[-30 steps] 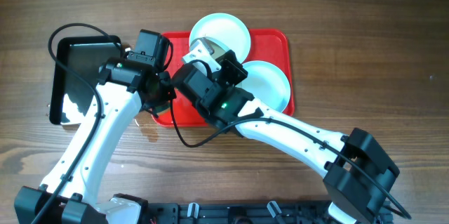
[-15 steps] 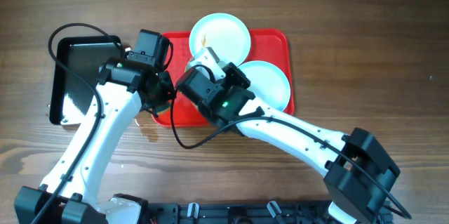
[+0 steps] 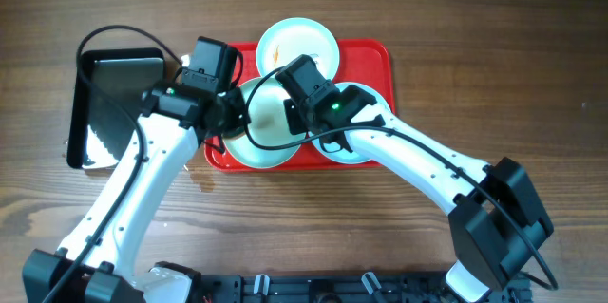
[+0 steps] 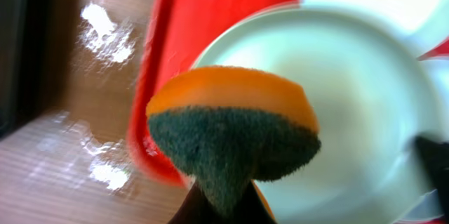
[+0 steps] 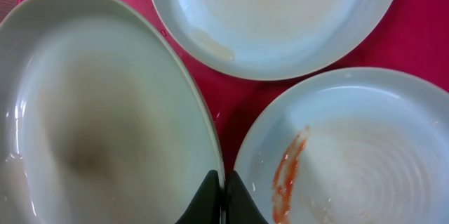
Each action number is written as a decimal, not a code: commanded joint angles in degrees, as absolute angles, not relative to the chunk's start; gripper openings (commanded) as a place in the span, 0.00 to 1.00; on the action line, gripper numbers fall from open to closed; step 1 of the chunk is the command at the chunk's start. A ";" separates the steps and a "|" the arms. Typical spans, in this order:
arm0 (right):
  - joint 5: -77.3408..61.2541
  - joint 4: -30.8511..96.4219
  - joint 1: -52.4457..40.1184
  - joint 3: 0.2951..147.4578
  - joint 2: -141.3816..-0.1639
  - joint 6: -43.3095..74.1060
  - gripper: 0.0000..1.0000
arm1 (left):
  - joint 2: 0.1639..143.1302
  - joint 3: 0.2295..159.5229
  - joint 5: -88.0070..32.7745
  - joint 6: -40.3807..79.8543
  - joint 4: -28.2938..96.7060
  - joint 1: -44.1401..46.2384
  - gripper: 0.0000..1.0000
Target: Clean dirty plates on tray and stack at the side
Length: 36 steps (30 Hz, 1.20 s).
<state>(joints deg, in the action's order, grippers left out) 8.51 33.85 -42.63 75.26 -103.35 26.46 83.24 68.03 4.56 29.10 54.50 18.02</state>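
Three pale plates are on or over the red tray (image 3: 375, 56). My right gripper (image 5: 223, 199) is shut on the rim of one plate (image 5: 98, 119) and holds it tilted at the tray's left end (image 3: 261, 127). A second plate (image 3: 299, 42) with a small orange smear lies at the tray's back (image 5: 280, 13). A third plate (image 5: 358, 154) with an orange streak lies at the right, mostly under my right arm overhead. My left gripper (image 4: 223, 203) is shut on an orange and green sponge (image 4: 235, 129), just left of the held plate (image 4: 337, 112).
A smaller black glossy tray (image 3: 109, 104) lies left of the red tray. Wet patches shine on the wooden table (image 4: 105, 31) by the red tray's left edge. My two arms cross the table's front half.
My right gripper has turned and lowered the left plate into view, tilted. My left gripper with the sponge has shifted slightly up and right, toward that plate.
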 commanded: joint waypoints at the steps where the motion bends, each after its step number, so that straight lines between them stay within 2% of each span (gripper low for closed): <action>1: 6.00 33.89 -42.44 75.24 -102.06 32.99 0.04 | 84.36 64.01 1.30 29.69 49.15 19.29 0.04; 11: 6.22 33.93 -42.02 75.09 -107.42 35.92 0.04 | 90.96 59.55 1.61 29.65 44.07 19.38 0.04; 21: 6.31 36.40 -41.95 75.09 -107.44 32.97 0.04 | 95.59 59.55 11.53 28.73 43.09 19.38 0.04; 28: 6.44 37.15 -41.98 75.09 -107.44 32.95 0.04 | 97.32 59.55 11.68 28.75 40.14 19.38 0.04; 36: 6.44 38.22 -41.98 75.09 -107.44 32.10 0.04 | 97.43 59.55 17.04 28.77 36.58 19.38 0.04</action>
<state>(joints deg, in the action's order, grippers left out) 7.03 37.85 -42.26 75.24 -106.72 33.17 96.71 59.61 12.51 29.04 37.17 19.25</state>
